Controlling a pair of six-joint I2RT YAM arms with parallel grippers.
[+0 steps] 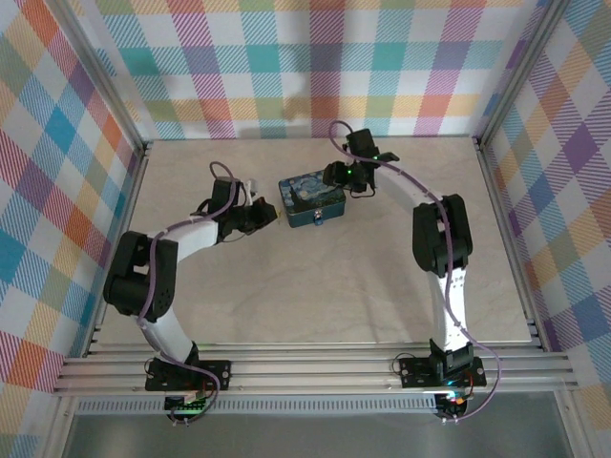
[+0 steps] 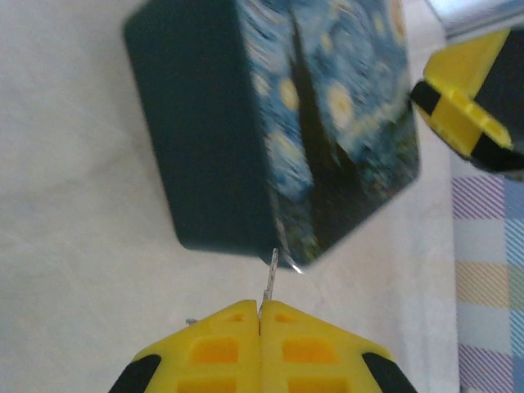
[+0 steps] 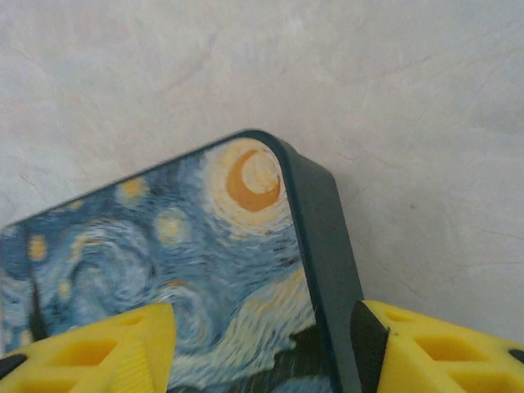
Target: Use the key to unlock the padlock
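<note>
Left gripper (image 2: 259, 306) pinching key (image 2: 271, 274) at lower centre, key tip nearly touching tin box (image 2: 246, 123) lower edge; right gripper (image 3: 264, 327) standing spread, straddling box corner

One tin box (image 1: 310, 198) was there. At its near edge were one key (image 2: 271, 274) and one padlock (image 1: 319, 222). Two grippers flanked the box: left gripper (image 2: 260, 313), right gripper (image 3: 264, 327).

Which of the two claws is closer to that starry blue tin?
Right. The right gripper straddles the rim of the tin, one finger over the lid, one outside the wall. The left gripper, shut on the key, sits just off a corner, with a gap.
</note>
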